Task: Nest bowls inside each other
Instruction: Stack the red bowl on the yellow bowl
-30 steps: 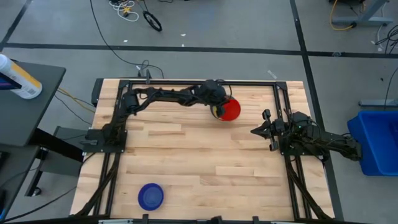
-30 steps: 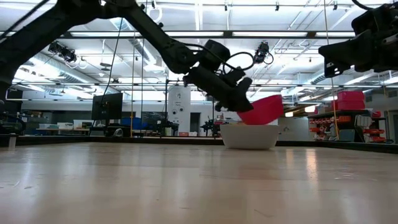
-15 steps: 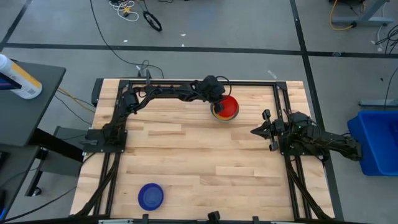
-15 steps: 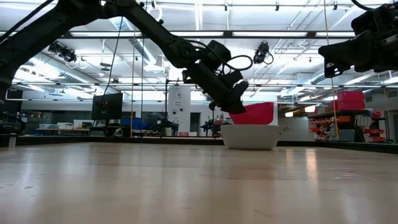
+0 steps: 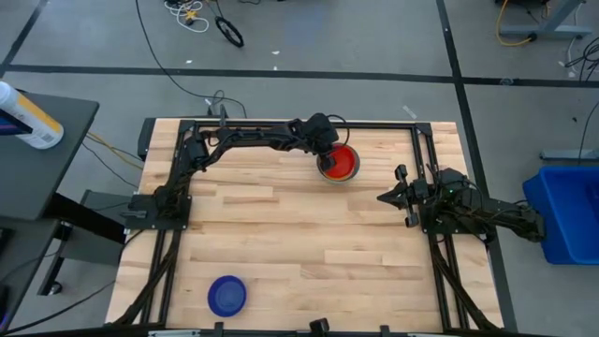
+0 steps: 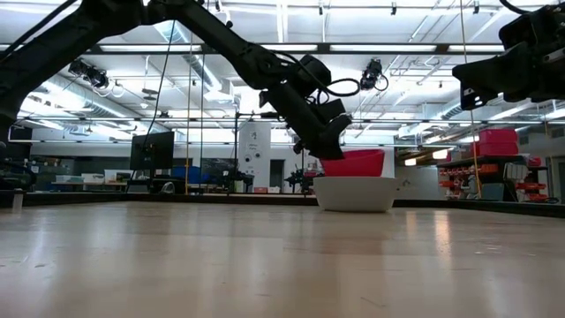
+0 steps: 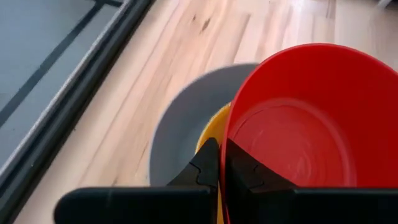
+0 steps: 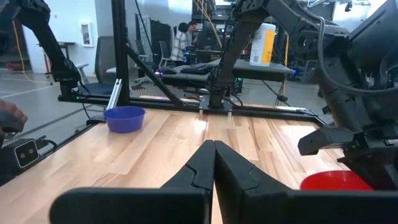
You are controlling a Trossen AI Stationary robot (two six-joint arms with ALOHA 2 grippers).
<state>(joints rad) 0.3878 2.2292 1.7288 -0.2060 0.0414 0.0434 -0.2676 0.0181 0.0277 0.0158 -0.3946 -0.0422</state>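
Sitting near the front left corner of the tabletop [image 5: 281, 234], the dark blue bowl [image 5: 226, 295] is alone, well apart from everything else. Toward the far edge, about midway along it, the left gripper [image 5: 325, 159] is clamped on the rim of the red bowl [image 5: 341, 162], its fingers [image 7: 208, 168] pinched on the wall. That red bowl sits in the yellow bowl [image 7: 211, 134], which sits in the grey bowl [image 7: 180, 124]; from table height the red one rises above a pale outer bowl. Near the right edge, the right gripper [image 5: 386, 197] hangs above the wood with its fingers [image 8: 214, 163] pressed together, holding nothing.
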